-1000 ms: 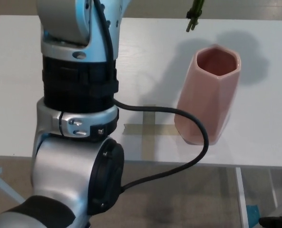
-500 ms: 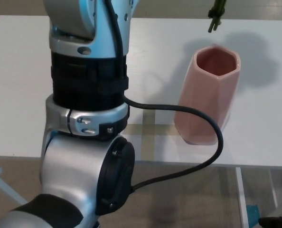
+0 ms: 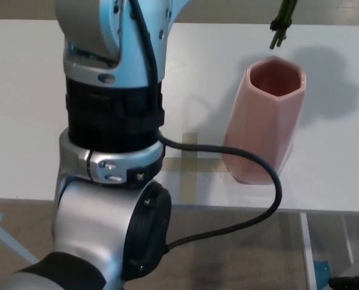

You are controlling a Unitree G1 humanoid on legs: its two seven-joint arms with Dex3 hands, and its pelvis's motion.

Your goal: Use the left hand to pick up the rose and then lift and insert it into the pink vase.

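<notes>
Since 1 s ago, rose stem (image 3: 283,23) has shifted right & a bit toward the vase; it now hangs w/ its cut end just above and slightly left of the mouth of the pink vase (image 3: 266,121), not inside yet. Only the lower green stem shows, flower is out of frame at top. Vase stands upright on white table (image 3: 22,90), next to a tape cross (image 3: 190,162). My left arm (image 3: 110,121) fills the left side of the pic, silver/black segments w/ a black cable (image 3: 252,193) looping past the vase base. Left hand itself is above the frame edge, so can't tell what my fingers are doing. Right hand doesn't show either.
</notes>
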